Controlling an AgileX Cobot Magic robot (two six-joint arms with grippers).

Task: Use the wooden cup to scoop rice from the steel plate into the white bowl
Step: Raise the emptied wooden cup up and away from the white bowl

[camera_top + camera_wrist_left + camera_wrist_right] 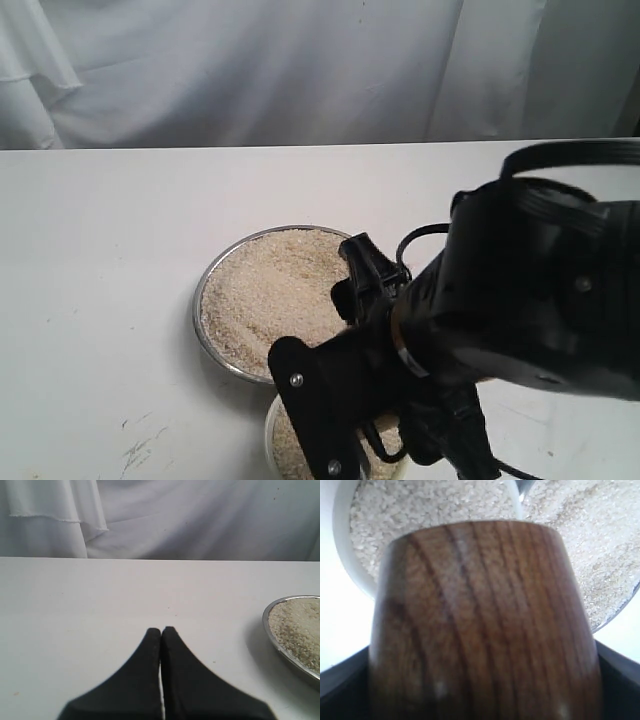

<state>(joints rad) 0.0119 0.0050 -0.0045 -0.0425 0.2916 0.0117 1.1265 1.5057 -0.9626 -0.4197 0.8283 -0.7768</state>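
**Position of components.** The wooden cup is held in the right gripper. The black jaws stand against opposite sides of the cup wall, pinching it. In the right wrist view the cup hangs above the point where the white bowl meets the steel plate. Its mouth points away from the camera, so its contents cannot be determined. Rice covers the plate, and a further quantity lies in the bowl. In the exterior view the right arm hides most of the bowl, which sits just beside the near edge of the plate.

**Left gripper.** The left gripper has its fingers pressed together with nothing between them. It is positioned over the bare table, with the plate rim off to one side.

**Handling characteristics (assessed).**
- The cup appears rigid and light. Its glossy, rounded wall is likely slippery, and the taper may let it slide out of a loose pinch.
- The recommended hold is across the widest part of the wall, opposite sides, clear of the mouth.
- The rice is a loose mass and should pour freely. Any abrupt tilt over the gap between the dishes risks spilling grains onto the table.
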